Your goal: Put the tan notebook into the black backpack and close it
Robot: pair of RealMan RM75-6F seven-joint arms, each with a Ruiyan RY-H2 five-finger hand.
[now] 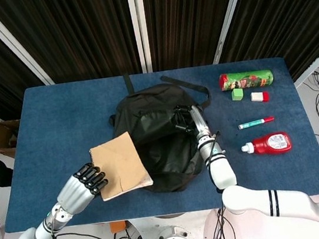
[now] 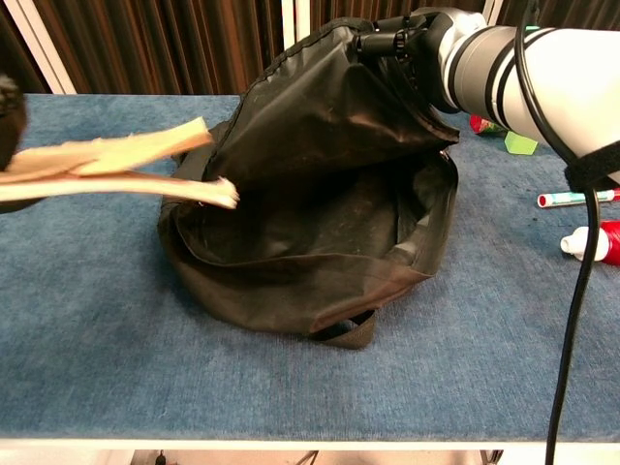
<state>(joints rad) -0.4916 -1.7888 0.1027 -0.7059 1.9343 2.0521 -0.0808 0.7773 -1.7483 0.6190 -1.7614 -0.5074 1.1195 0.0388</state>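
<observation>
The black backpack (image 1: 161, 132) (image 2: 320, 184) lies mid-table with its mouth gaping toward the front. My right hand (image 1: 187, 118) (image 2: 407, 44) grips the upper flap and holds it lifted. My left hand (image 1: 88, 181) holds the tan notebook (image 1: 119, 164) (image 2: 111, 170) by its near end, off the table and roughly level. The notebook's far corner reaches the left rim of the backpack's opening. In the chest view its covers splay slightly and only a dark sliver of the left hand (image 2: 8, 116) shows at the frame's edge.
Right of the backpack lie a green can (image 1: 246, 79), a green block (image 1: 237, 94), a small red-and-white block (image 1: 260, 96), a marker (image 1: 255, 122) (image 2: 578, 198) and a red bottle (image 1: 268, 143) (image 2: 593, 242). A strap (image 1: 128, 82) trails behind the backpack on the blue table (image 1: 58, 116).
</observation>
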